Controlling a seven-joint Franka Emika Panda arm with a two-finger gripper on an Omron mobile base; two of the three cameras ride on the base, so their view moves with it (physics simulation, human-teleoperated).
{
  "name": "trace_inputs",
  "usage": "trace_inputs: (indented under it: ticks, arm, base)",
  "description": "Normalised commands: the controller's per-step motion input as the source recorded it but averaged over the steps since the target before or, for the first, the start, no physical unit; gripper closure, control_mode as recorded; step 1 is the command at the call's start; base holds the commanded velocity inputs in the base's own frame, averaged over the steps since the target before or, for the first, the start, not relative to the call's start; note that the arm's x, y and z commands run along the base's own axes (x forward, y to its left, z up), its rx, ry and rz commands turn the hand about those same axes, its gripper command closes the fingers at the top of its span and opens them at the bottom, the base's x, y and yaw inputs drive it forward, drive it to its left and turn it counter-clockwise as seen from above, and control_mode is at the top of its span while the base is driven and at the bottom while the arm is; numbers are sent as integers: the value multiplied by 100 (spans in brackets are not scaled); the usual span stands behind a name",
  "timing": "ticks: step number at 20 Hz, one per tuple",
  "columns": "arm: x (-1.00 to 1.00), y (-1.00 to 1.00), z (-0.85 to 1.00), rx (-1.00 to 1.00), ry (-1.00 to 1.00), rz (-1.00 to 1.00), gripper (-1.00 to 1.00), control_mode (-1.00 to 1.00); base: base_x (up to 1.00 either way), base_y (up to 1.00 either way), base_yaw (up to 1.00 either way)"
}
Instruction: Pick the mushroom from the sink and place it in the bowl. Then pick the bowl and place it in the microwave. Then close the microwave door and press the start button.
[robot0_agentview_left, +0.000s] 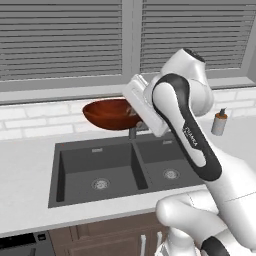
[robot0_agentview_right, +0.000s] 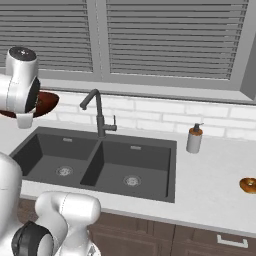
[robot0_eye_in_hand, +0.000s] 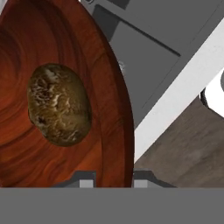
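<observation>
Hand (robot0_eye_in_hand: 113, 178) grips the bowl (robot0_agentview_left: 110, 113) rim, mushroom (robot0_eye_in_hand: 59, 105) inside, above sink (robot0_agentview_left: 125, 167) near faucet (robot0_agentview_right: 99, 116).

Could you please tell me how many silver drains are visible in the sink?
2. One drain sits in the floor of the sink's left basin, the other drain in the right basin. Both also show in the right base view.

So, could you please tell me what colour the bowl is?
Glossy reddish-brown with wood-grain rings; the bowl shows best in the hand view.
</observation>
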Motion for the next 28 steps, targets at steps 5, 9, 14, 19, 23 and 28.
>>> trace_inputs:
  ticks: [5,9,14,19,23,28]
  arm:
    - [0,-1,0,-11,-17,0,100,-100]
    - [0,0,0,-1,-1,0,100,100]
    - [0,0,0,0,0,0,100,100]
    - [0,0,0,0,0,0,100,100]
    - [0,0,0,0,0,0,100,100]
    - [0,0,0,0,0,0,100,100]
  base:
    - [0,0,0]
    - [-11,0,0]
    - [-36,0,-21]
    - [-59,-7,-56]
    - [-58,0,-74]
    - [-45,-2,-76]
